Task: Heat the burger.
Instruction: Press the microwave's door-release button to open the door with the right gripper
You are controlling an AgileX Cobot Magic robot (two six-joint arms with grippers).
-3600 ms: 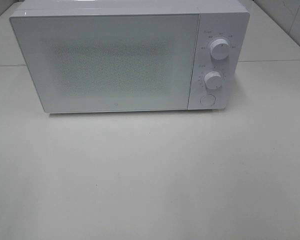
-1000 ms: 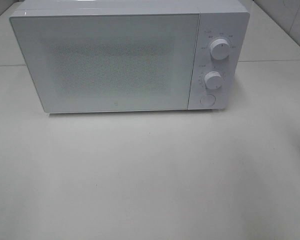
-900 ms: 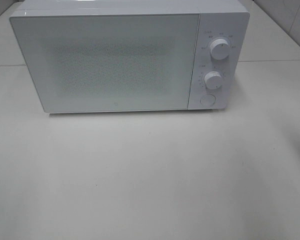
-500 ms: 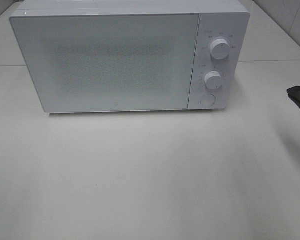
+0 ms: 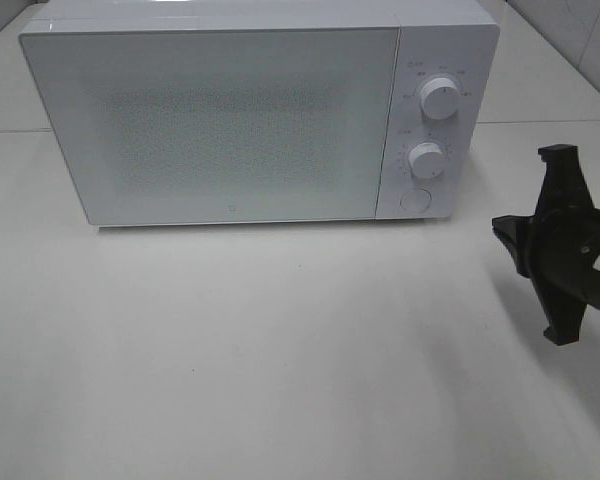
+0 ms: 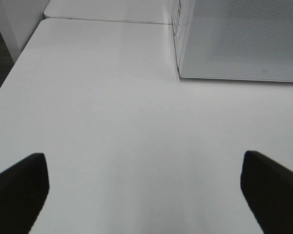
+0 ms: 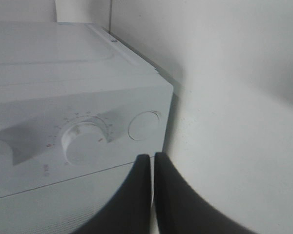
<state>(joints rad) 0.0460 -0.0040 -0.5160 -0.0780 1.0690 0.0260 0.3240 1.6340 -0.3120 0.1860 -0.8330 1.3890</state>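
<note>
1. Exterior high view shows the right gripper [image 5: 506, 232] hanging beside the microwave [image 5: 260, 115], level with its control panel. In the right wrist view we see its fingers pressed together with nothing between them, aimed just below the round button [image 5: 414, 199].
2. We find the burger in no view. It may sit behind the frosted door [image 5: 220, 120], which is closed, but we cannot tell. If it is not inside, starting the heat would run the microwave with nothing in it.
3. We judge the next move to be a press on that button, probably to release the door. The lower knob [image 5: 427, 160] sits just above it. A tip that lands high could slip onto the knob and nudge its setting.
4. A tip that lands low or to the side would hit the panel edge or slide off the corner. The door would then not release.
5. A hard push could shove the whole microwave back across the smooth tabletop [image 5: 280, 350], since nothing braces it.
6. The left gripper [image 6: 142, 161] has its fingers wide apart and holds nothing. It hangs over the tabletop in front of the microwave's left front corner.
7. If the door swings toward that side, we think it could strike that arm.
</note>
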